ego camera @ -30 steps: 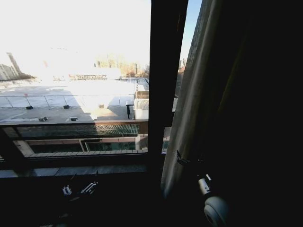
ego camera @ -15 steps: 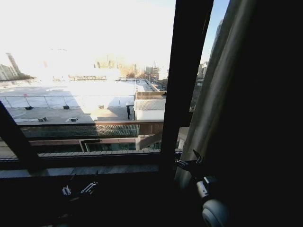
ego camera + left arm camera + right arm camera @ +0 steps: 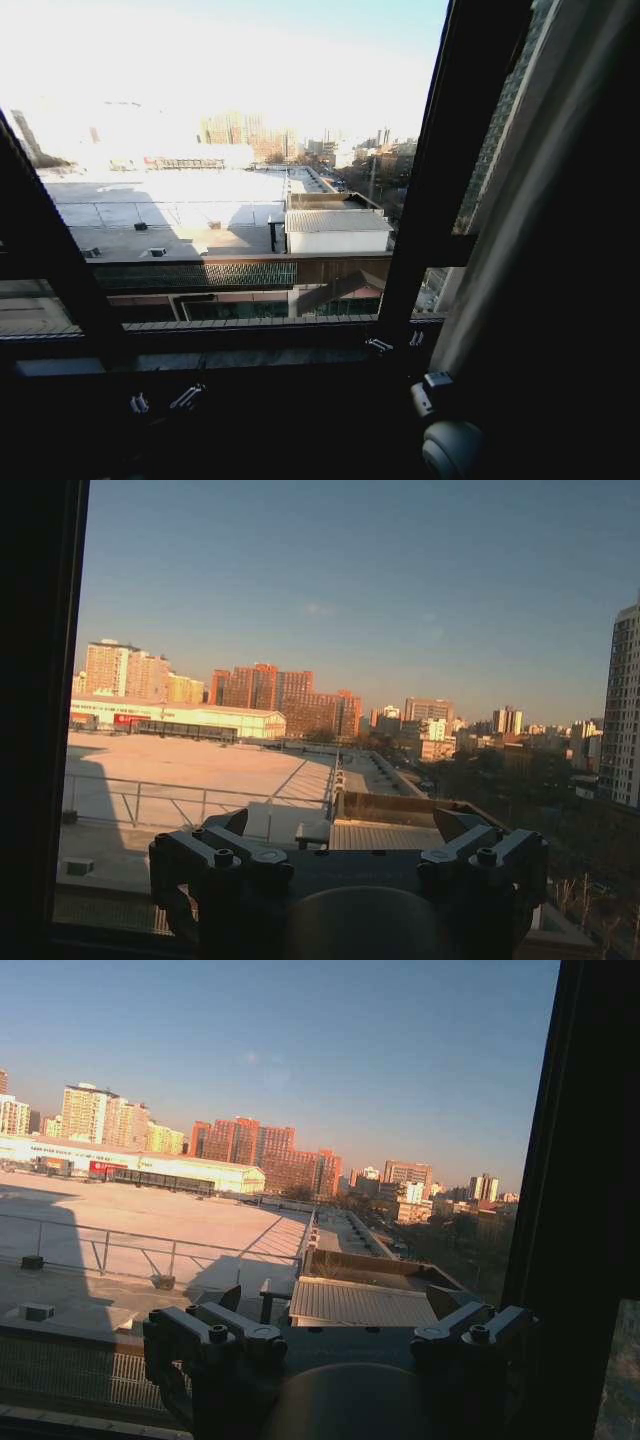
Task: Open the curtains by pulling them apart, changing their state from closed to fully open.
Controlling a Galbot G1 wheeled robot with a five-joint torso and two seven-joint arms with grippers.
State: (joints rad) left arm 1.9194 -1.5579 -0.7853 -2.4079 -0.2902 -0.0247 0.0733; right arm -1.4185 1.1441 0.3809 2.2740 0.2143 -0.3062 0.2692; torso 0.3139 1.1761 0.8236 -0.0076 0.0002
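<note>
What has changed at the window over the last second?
Mostly the head camera moved: the window frame bar and the curtain slid right together in the picture, and another bar came in at the left. The right gripper, at the curtain's edge before, now sits apart from it, jaws open and empty. The left gripper stayed low, jaws open.

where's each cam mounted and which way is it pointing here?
Head view: on the robot's head, facing the dark window frame bar; tall sheer cream pleated curtain at the right side; left end effector low on the left, right end effector by the sill.
Left wrist view: on the left wrist, facing out through the glass; left end effector open in the foreground.
Right wrist view: on the right wrist, facing out; right end effector open.
Shared: all three see the pale flat rooftop outside.
</note>
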